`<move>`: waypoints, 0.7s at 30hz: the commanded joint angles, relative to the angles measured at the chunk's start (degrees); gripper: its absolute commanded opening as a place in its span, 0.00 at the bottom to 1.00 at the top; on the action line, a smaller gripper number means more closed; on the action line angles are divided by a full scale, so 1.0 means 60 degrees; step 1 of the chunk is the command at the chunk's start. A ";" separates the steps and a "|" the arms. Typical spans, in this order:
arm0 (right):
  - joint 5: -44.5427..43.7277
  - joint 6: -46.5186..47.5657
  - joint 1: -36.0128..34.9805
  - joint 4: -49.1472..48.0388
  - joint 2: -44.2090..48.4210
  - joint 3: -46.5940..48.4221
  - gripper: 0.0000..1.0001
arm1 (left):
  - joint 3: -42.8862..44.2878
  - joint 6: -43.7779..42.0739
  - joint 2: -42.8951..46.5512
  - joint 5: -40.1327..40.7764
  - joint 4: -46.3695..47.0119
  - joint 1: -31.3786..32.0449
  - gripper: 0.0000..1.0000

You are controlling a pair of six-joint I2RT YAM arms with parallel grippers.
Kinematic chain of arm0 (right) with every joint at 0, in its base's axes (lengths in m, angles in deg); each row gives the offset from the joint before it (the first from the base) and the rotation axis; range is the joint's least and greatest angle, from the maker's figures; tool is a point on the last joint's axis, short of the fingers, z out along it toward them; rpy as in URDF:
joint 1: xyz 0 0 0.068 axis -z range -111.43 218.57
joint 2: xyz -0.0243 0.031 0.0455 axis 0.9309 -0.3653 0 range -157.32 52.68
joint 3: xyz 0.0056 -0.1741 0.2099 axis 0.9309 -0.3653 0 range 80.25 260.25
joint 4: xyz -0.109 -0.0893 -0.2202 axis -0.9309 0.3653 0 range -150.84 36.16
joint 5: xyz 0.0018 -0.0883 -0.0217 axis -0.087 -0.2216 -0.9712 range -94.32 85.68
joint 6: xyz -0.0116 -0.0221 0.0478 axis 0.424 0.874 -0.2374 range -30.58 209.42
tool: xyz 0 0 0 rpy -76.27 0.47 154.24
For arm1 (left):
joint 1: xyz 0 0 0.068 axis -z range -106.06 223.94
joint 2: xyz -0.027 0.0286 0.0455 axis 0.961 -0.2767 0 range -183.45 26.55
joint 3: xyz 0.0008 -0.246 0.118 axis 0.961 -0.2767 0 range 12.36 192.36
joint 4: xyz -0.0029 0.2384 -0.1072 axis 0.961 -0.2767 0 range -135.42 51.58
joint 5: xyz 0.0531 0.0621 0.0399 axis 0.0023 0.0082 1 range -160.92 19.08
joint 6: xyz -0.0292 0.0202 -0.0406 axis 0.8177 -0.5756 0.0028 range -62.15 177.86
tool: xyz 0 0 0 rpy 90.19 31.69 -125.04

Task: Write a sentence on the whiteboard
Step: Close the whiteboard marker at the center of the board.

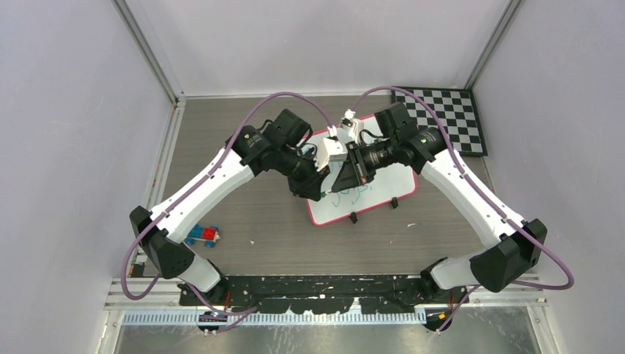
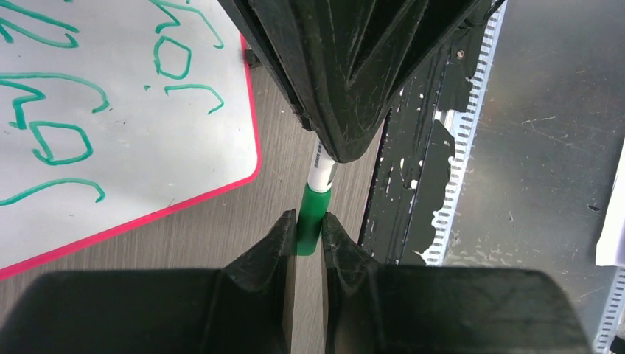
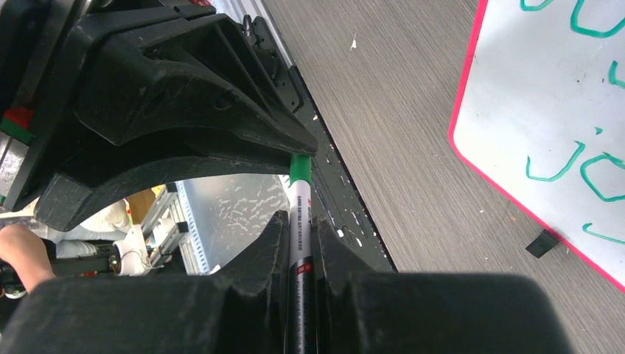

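Large white rectangular whiteboard with a thin pink-red rim is lying flat on the grey wood-grain table, just toward 1 o'clock of the table's centre in the top view. The thin green handwritten sentence is running in two lines across the board. The lettering looks finished, so I'm reading the step in hand as capping the marker. That is a judgement, since uncapping would look the same.

The left gripper is pinching narrow on the green plastic cap. The right gripper is clamping narrow on the white-and-black marker barrel. The two claws are meeting tip to tip in the air above the board's 9 o'clock side, with cap and barrel lying on one line. The cap is appearing joined to the barrel, but I cannot tell whether it is fully clicked home.

Doing it well:
- Push straight along the marker's axis, one arm bracing and the other pressing.
- Avoid any twist or sideways load, or the slim barrel is likely slipping in the pads.
- Hold the pair lifted off the board, so no stray green lands on the lettering.
- Let go with one claw only once the cap is seated.

The black-and-white checkered board at 1 o'clock and the small blue-and-red toy at 8 o'clock are lying well apart from the claws, not in the way.
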 commanded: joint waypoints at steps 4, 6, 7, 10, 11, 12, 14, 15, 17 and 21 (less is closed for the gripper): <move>0.0263 0.0002 0.0114 -0.0047 -0.0360 0.0432 0.00 | 0.0769 -0.0005 0.0628 -0.0532 0.1348 -0.0244 0.15; 0.0385 -0.0009 0.0438 -0.0096 -0.0406 0.0647 0.00 | 0.0703 -0.0059 0.0715 -0.0644 0.1274 -0.0440 0.24; 0.0490 -0.0112 0.0685 -0.0228 -0.0419 0.0763 0.00 | 0.0686 -0.0055 0.0736 -0.0758 0.1252 -0.0599 0.28; 0.1051 -0.0903 0.1532 -0.1117 -0.0533 0.0957 0.00 | 0.0690 0.0246 0.0829 -0.1632 0.1342 -0.1546 0.41; 0.1218 -0.1174 0.1760 -0.1379 -0.0573 0.1010 0.00 | 0.0666 0.0406 0.0880 -0.2014 0.1451 -0.1936 0.46; 0.1339 -0.1384 0.1913 -0.1612 -0.0603 0.1043 0.00 | 0.0553 0.0641 0.0949 -0.2330 0.1635 -0.2315 0.51; 0.1575 -0.1905 0.2113 -0.2255 -0.0579 0.0968 0.00 | 0.0154 0.1394 0.1149 -0.3051 0.2445 -0.3133 0.59; 0.1700 -0.2207 0.2186 -0.2635 -0.0560 0.0880 0.00 | -0.0116 0.1859 0.1246 -0.3462 0.2913 -0.3502 0.62; 0.1916 -0.3010 0.2291 -0.3457 -0.0495 0.0682 0.00 | -0.0808 0.3114 0.1486 -0.4193 0.4114 -0.4124 0.65; 0.2210 -0.4613 0.2357 -0.5635 -0.0350 0.0247 0.00 | -0.2156 0.6103 0.1733 -0.5252 0.6887 -0.4697 0.67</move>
